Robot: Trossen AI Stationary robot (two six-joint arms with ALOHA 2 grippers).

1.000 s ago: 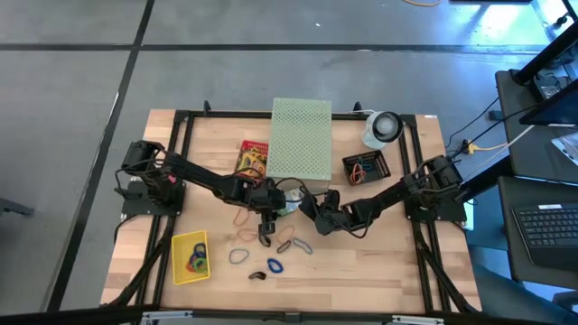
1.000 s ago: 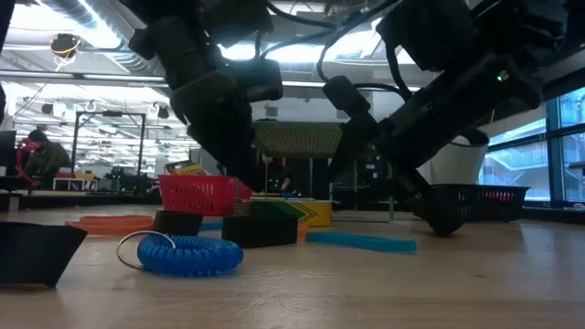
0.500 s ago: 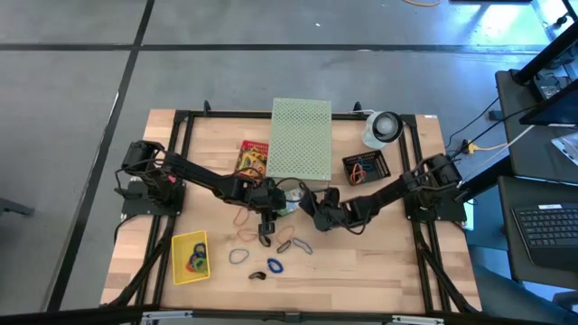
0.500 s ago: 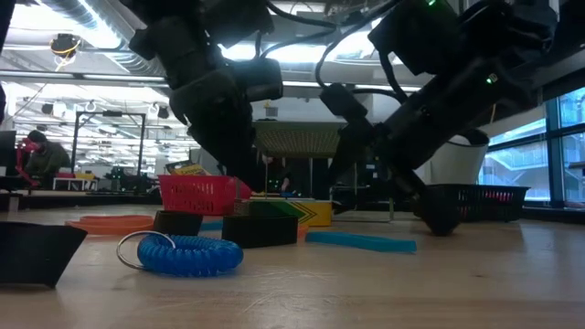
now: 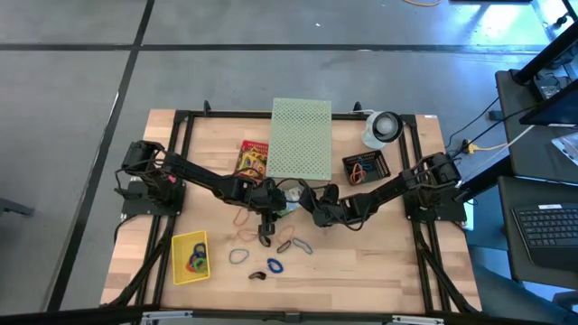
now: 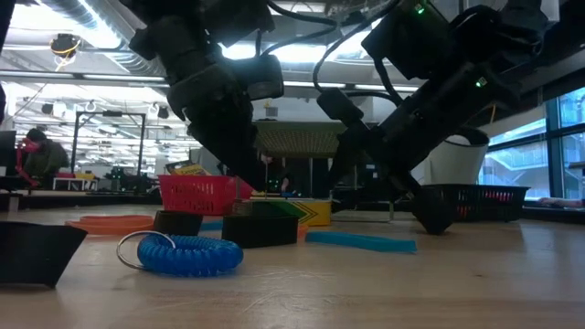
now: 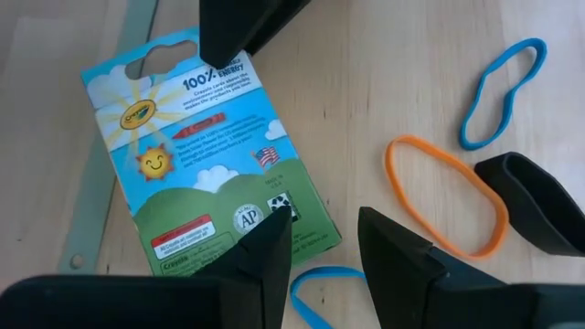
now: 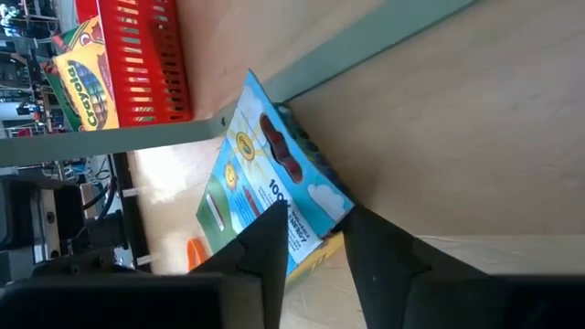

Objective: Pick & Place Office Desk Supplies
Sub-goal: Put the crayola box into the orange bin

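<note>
A crayon box lies back-up on the wood at the table's middle, between my two grippers. My right gripper comes from the right and is closing on the box's hang-tab end. My left gripper stands open just near of the box, over a blue rubber band, one finger beside the box's lower corner. An orange band, another blue band and a black clip lie loose beside it. My right gripper has the crayon box's hang-tab end between its two fingers, and the box's blue-and-white back, a strip of its yellow side and bare wood show in the gap. The fingers slant down from the table's right. One finger lies over the end's top face. The box rests on the table.
A red basket holding another crayon box and the pale green perforated box stand just behind. A black basket and a white roll are at the far right. A yellow tray and a blue coil lie near the front.
My right gripper has moved a little toward the table's far left, onto the crayon box. The box and my left gripper have stayed where they were.
</note>
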